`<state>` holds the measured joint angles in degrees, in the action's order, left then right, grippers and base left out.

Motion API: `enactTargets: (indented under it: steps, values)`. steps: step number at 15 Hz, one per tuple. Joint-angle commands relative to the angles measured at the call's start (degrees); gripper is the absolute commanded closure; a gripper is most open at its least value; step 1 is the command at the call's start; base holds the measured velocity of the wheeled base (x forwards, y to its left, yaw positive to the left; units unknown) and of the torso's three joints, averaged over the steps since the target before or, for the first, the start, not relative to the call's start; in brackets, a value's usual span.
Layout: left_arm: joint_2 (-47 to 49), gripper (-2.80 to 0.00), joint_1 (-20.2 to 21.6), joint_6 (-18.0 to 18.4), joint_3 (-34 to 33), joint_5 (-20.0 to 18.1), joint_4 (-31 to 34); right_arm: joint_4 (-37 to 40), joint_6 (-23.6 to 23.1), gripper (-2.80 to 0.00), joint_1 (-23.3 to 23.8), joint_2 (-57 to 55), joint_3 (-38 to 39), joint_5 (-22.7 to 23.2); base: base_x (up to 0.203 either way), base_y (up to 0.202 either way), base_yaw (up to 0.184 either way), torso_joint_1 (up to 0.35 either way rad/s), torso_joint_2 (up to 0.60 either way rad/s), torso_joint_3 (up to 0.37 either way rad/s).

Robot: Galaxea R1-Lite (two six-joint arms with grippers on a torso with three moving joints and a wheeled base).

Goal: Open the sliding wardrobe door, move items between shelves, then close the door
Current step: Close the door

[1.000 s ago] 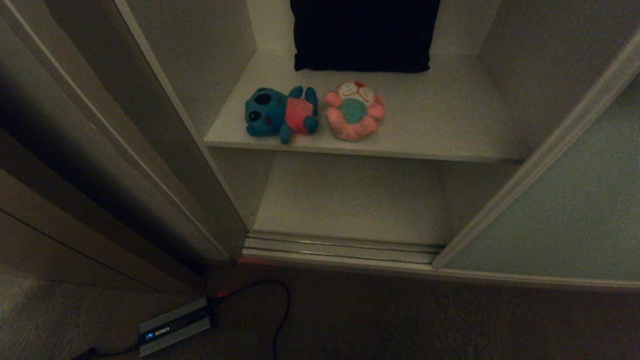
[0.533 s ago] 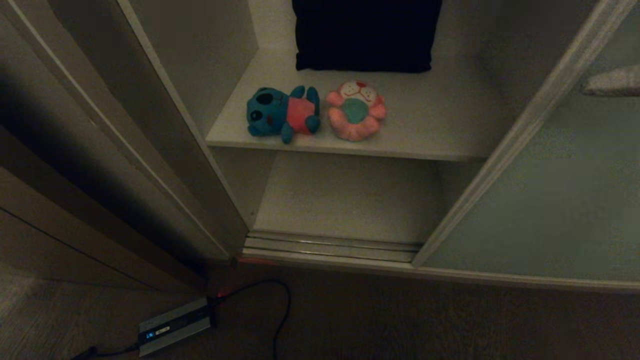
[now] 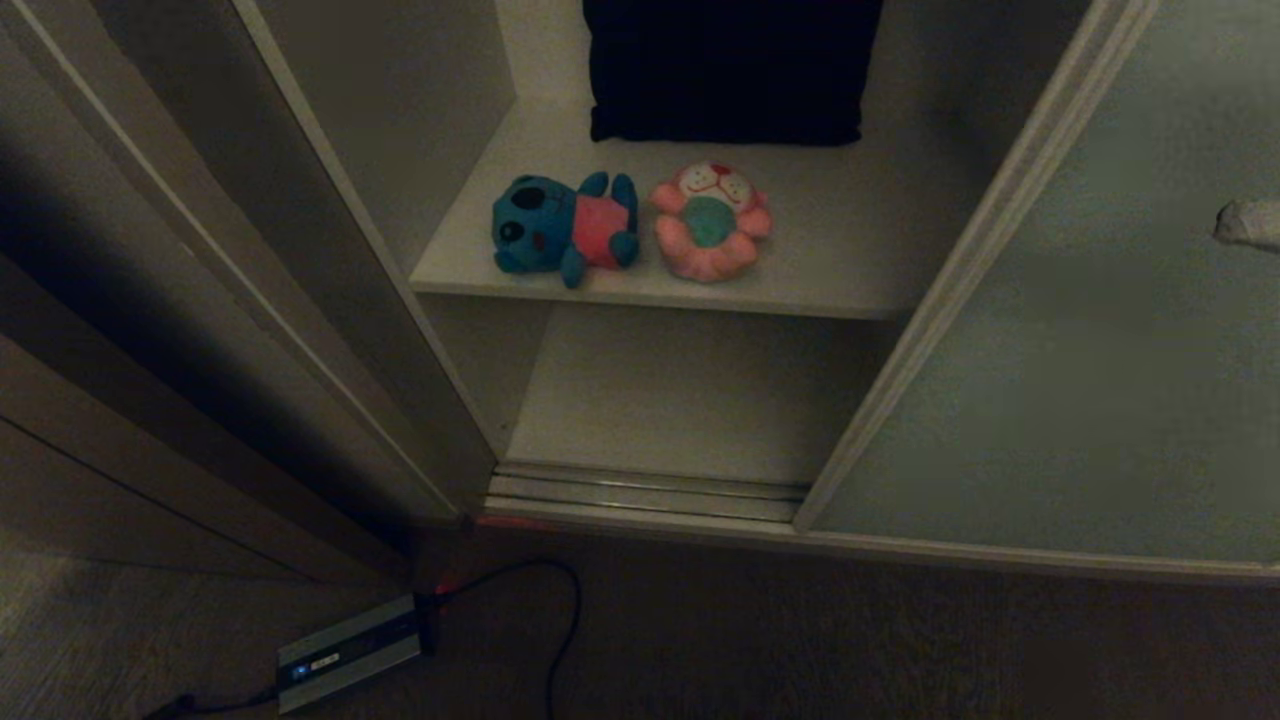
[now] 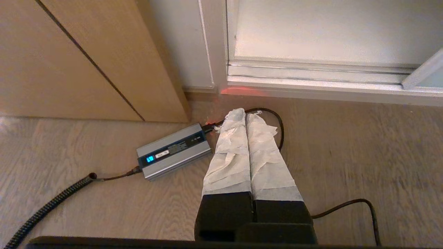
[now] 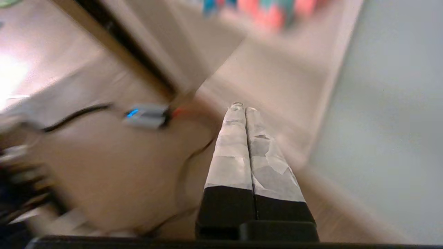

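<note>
Sliding leftward across the opening, the sliding wardrobe door (image 3: 1080,330) is now covering more of the upper shelf (image 3: 830,250) than a sec ago, so closing looks underway w/ both toys left on that shelf. Blue plush (image 3: 560,228) and pink plush (image 3: 710,222) are lying side by side, well left of the door's edge, in front of the dark cloth (image 3: 730,70). Right gripper (image 5: 242,108), fingers pressed together & empty, is swinging fast just off the door face. Left gripper (image 4: 246,116), also closed on nothing, is hanging low over the floor by the charger (image 4: 174,151).
</note>
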<state>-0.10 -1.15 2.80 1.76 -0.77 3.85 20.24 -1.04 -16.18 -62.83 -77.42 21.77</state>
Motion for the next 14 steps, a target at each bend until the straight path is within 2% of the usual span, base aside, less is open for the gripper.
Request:
enactTargets:
  steps: [1,3,5,9,14]
  values:
    - [0.1,0.0,0.0,0.01,0.0,-0.02,0.01,-14.38,-2.24,0.0,-3.18,0.74,5.42,-5.28,0.0,0.0,0.0,0.0,0.0,0.0]
    - [0.1,0.0,0.0,0.01,0.0,-0.02,0.01,-21.0,-2.85,0.0,-3.7,-3.18,5.71,-9.75,0.0,0.0,0.0,0.0,0.0,0.0]
    - [0.1,0.0,0.0,0.01,0.0,-0.02,0.1,-24.76,-2.99,0.0,-3.53,-5.88,4.86,-11.66,0.0,0.0,0.0,0.0,0.0,0.0]
    - [0.1,0.0,0.0,0.01,0.0,-0.02,0.01,-25.04,-2.92,0.0,-3.1,-9.42,0.93,-11.97,0.0,0.0,0.0,0.0,0.0,0.0]
    - [0.1,0.0,0.0,0.01,0.0,-0.02,0.01,-25.08,-3.0,0.0,-3.16,-13.48,-2.76,-14.49,0.0,0.0,0.0,0.0,0.0,0.0]
